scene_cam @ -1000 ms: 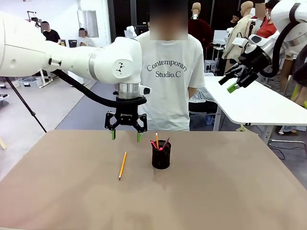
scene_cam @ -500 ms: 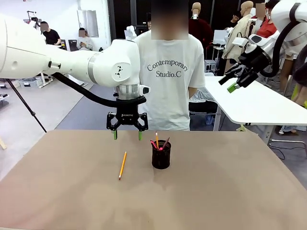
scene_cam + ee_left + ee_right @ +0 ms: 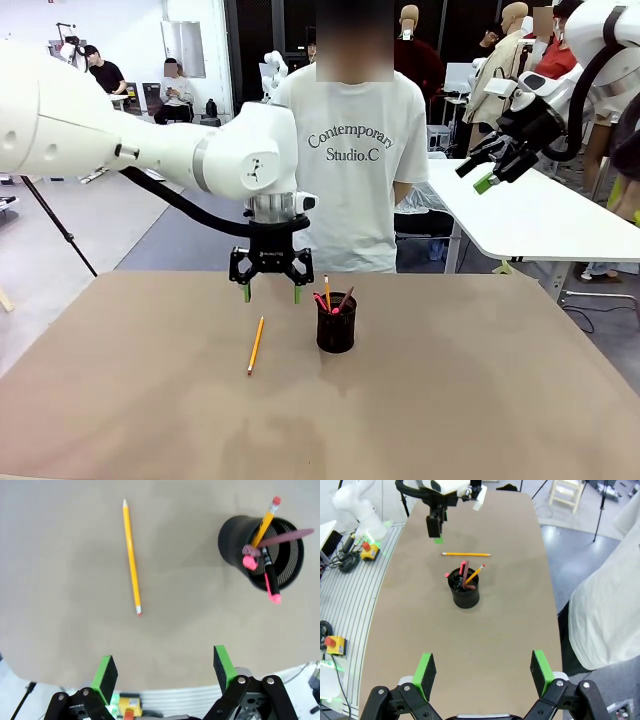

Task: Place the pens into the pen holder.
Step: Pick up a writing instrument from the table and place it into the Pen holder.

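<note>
A plain tan table is seen nearest, matte and bare across its front. On it, left of centre, a yellow-orange pencil is laid flat, alone, its length running roughly front to back. In the left wrist view a pale sharpened point is shown at one end of this pencil and a small pink eraser at the other.

Just to the right and slightly farther back, the holder is stood upright: a short black mesh cup with a solid rim. Pens are leaned inside it, taller than the cup. A second yellow pencil, a reddish-brown pen and a black pen with pink-red ends can be told apart.

Behind the loose pencil and left of the holder, the left gripper is hung fingers-down above the table, its green pads spread apart and nothing held.

At the far edge a person in a white printed T-shirt is stood. The right gripper is raised high at the right, well clear of the table, jaws apart and empty.

Beyond, a white table, a grey floor and seated people in a bright room are seen.
</note>
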`<state>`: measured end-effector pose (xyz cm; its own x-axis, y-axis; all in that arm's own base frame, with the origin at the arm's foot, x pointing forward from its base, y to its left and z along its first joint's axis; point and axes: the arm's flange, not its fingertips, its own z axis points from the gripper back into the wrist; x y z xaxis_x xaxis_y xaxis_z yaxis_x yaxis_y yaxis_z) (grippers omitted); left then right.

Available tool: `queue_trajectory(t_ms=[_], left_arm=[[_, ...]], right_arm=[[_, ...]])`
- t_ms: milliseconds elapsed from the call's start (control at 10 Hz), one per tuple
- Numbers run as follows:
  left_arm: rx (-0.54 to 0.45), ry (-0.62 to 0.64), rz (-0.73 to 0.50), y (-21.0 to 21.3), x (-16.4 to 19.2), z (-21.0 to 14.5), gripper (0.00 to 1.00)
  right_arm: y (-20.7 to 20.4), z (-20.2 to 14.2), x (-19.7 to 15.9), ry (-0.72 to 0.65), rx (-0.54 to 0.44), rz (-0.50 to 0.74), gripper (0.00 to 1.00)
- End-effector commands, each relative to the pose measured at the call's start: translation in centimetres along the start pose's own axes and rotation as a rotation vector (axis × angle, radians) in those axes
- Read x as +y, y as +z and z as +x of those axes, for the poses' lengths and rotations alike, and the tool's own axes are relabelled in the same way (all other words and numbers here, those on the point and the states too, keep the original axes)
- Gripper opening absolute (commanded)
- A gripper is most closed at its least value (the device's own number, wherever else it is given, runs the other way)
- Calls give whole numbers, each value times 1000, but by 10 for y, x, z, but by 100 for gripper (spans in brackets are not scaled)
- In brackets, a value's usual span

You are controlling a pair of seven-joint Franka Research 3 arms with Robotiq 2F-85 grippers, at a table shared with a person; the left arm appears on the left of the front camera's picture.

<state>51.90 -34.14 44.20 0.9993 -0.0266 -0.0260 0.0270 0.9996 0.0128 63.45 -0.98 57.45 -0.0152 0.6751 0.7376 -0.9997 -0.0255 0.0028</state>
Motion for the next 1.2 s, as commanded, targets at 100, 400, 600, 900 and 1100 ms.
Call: queue_trajectory(t_ms=[100, 400, 600, 900, 1100], left_arm=[[-115, 77, -8, -35, 9, -19, 100], [-121, 112, 18, -66, 31, -28, 100], [-123, 149, -3, -81, 43, -16, 100], [-96, 124, -11, -81, 44, -12, 100], [-96, 124, -11, -81, 44, -12, 100]], right_arm=[[-1, 1, 4, -6, 0, -5, 100], [-1, 1, 4, -6, 0, -5, 100], [-1, 1, 4, -6, 0, -5, 100], [-1, 1, 4, -6, 0, -5, 100], [-1, 1, 4, -6, 0, -5, 100]])
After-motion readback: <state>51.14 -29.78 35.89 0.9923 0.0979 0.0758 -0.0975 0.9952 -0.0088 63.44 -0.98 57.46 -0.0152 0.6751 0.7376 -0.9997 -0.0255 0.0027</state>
